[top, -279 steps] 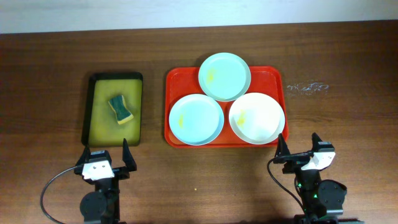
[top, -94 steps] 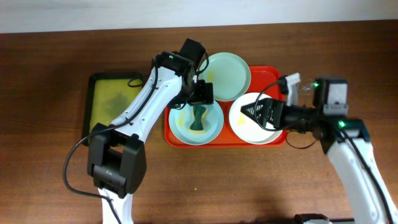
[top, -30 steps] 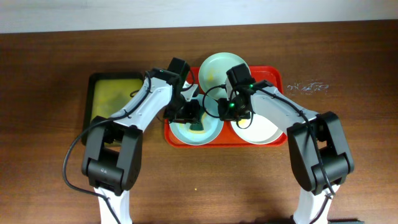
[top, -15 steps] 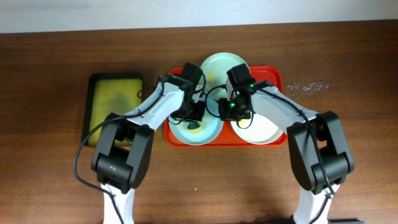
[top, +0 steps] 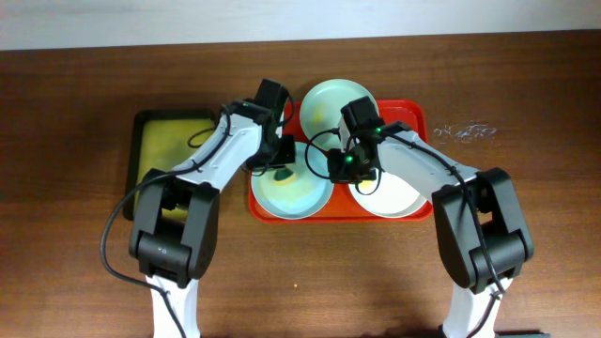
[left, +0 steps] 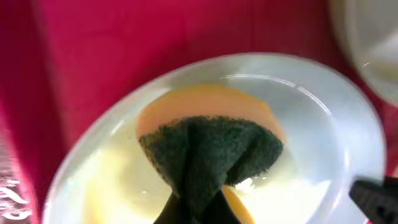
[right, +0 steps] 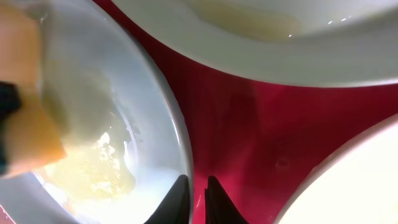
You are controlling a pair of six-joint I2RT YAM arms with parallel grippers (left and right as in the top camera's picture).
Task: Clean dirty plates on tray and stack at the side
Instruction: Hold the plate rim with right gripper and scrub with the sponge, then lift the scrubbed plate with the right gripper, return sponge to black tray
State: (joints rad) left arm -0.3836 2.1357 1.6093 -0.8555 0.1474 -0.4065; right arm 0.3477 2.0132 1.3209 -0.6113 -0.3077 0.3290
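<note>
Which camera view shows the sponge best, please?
Left wrist view: the sponge, dark green over yellow, fills the middle, pinched by the left gripper on the plate. The right wrist view catches only a yellow corner; overhead, the left arm hides part of it.

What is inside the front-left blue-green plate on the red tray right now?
A green-and-yellow sponge, pinched by the left gripper, sits on the blue-green plate amid yellowish smears. The right gripper is at its rim. The plate surface under the sponge is hidden.
</note>
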